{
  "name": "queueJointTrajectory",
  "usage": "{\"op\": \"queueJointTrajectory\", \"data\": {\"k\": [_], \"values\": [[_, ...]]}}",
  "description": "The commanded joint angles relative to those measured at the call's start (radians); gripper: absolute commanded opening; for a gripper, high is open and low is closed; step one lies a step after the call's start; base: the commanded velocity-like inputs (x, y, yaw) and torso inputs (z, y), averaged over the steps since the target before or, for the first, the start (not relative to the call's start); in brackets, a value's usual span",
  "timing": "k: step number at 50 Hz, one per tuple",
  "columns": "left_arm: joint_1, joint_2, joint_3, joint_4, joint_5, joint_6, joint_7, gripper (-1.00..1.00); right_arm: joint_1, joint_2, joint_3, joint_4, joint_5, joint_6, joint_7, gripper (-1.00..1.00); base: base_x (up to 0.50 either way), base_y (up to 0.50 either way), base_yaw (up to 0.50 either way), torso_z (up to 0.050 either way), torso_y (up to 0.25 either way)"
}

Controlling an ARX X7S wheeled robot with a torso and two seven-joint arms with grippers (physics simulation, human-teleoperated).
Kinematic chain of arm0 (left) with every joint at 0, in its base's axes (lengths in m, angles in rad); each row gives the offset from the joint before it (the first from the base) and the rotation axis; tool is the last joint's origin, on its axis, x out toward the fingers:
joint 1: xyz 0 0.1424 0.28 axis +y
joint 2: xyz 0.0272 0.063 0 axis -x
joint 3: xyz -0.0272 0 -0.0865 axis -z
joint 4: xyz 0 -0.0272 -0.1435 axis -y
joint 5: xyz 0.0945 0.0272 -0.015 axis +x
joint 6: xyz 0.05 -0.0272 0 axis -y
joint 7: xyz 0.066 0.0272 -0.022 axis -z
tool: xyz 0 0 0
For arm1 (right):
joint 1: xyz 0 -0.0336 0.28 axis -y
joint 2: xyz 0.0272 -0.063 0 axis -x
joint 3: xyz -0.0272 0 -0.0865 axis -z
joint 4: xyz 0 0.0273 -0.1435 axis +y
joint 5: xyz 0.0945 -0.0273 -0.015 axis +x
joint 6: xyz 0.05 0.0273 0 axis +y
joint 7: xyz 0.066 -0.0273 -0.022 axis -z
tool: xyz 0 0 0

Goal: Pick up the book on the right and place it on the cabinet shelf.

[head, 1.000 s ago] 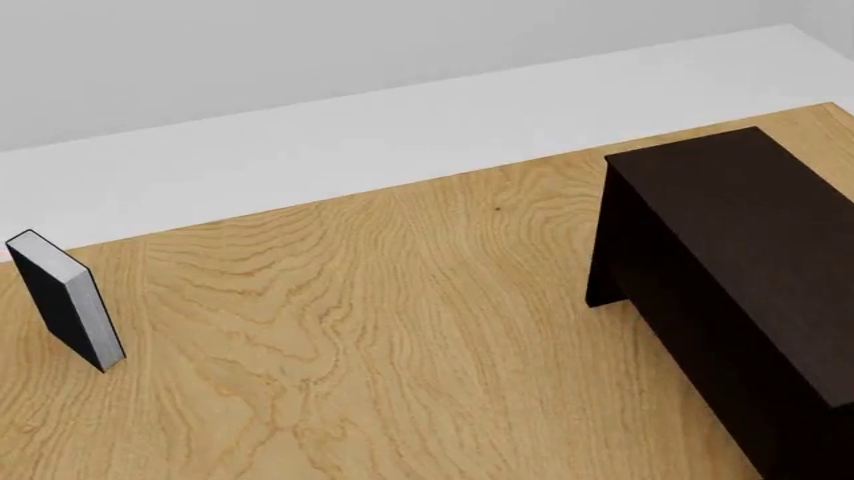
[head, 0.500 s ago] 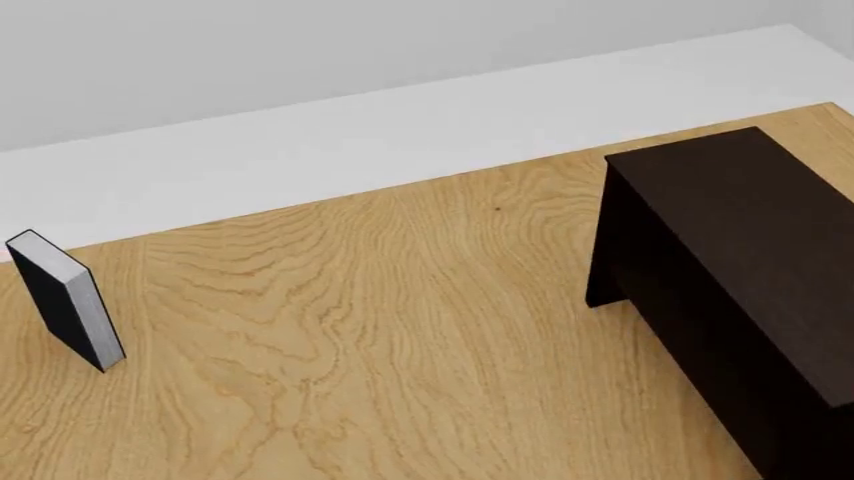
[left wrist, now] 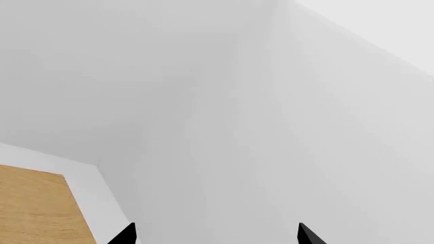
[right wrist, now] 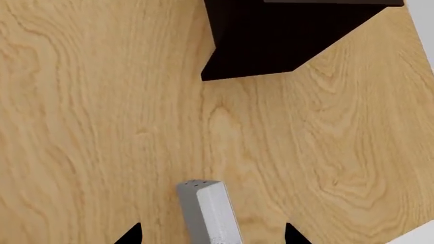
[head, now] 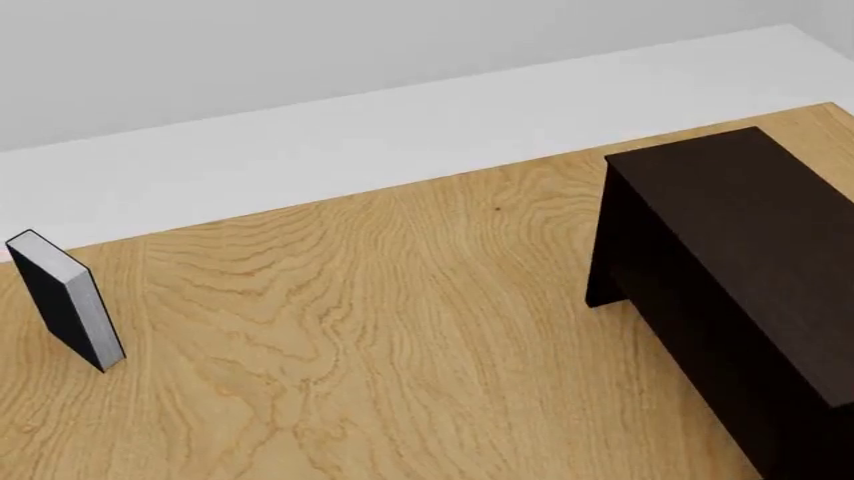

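Observation:
The book (right wrist: 209, 213), pale grey and thick, stands on the wooden table (right wrist: 101, 127) in the right wrist view. It lies between the spread fingertips of my right gripper (right wrist: 210, 235), which is open, with a gap on each side. The dark brown cabinet (right wrist: 271, 40) stands beyond the book. In the head view the cabinet (head: 727, 250) is at the right, showing only its top and one side, and its inner shelf is hidden. My left gripper (left wrist: 217, 235) is open and empty, facing a white wall. Neither gripper nor the grey book appears in the head view.
A black-covered book (head: 67, 300) with a silvery edge stands upright at the far left of the table (head: 374, 330). A white floor strip and grey wall (head: 334, 60) run behind the table. A table corner (left wrist: 34, 208) shows in the left wrist view.

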Motion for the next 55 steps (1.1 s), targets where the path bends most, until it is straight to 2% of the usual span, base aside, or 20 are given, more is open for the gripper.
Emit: {"op": "queueJointTrajectory", "data": {"k": [1,11,25,55], "values": [[0.001,-0.001,0.002,-0.002,0.001,0.006,0.0,1.0,-0.044,-0.021,0.012,0.025,-0.049,0.024,-0.033,1.0,0.0,0.0,0.0,0.0,0.0],[0.005,-0.003,0.007,0.0,0.004,0.009,0.0,1.0,-0.081,-0.041,0.038,0.05,-0.1,0.046,-0.071,1.0,0.0,0.0,0.0,0.0,0.0],[0.007,-0.008,0.013,0.001,0.01,0.011,-0.004,1.0,-0.029,-0.102,0.0,0.117,-0.224,0.105,-0.149,1.0,0.0,0.0,0.0,0.0,0.0],[0.011,-0.013,0.013,0.006,0.006,0.02,-0.011,1.0,-0.073,-0.16,0.002,0.174,-0.454,0.114,-0.335,1.0,0.0,0.0,0.0,0.0,0.0]]}}
